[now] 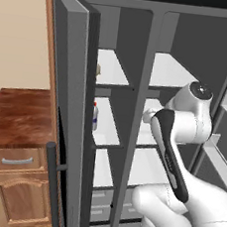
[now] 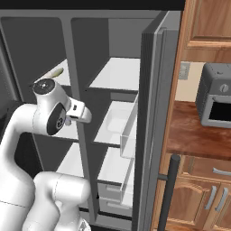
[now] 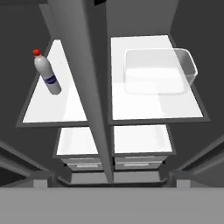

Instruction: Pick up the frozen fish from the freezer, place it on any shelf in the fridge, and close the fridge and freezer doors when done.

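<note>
Starting at the far left, a wooden cabinet [image 1: 16,119] with a drawer stands beside the unit, and the freezer door [image 1: 64,80] hangs wide open in front of it, its dark bar handle [image 1: 49,178] low in the left base view. Next comes the freezer [image 1: 112,30], the narrower compartment: the frozen fish [image 2: 55,73] lies on its top white shelf, a small tan lump near the front edge (in the left base view I catch just a bit of it peeking past the door edge), and one level down the white bottle [image 3: 47,76] with a red cap stands upright on the middle freezer shelf. Right of the grey divider [image 3: 94,87] is the fridge [image 1: 204,36], with a plain white shelf [image 1: 172,72] up high and, on the level below, a clear rimmed tray [image 3: 159,70]. My arm reaches in at about that middle level, the gripper [image 2: 70,120] close to the divider, well apart from the fish; its fingers are hidden behind the wrist, so I cannot tell how wide they stand or whether they have anything. Further right the fridge door [image 2: 155,90] is swung open too, with clear bins [image 2: 128,131] on its inner face, and past it a small oven [image 2: 216,97] sits on the wooden counter [image 2: 198,135]
</note>
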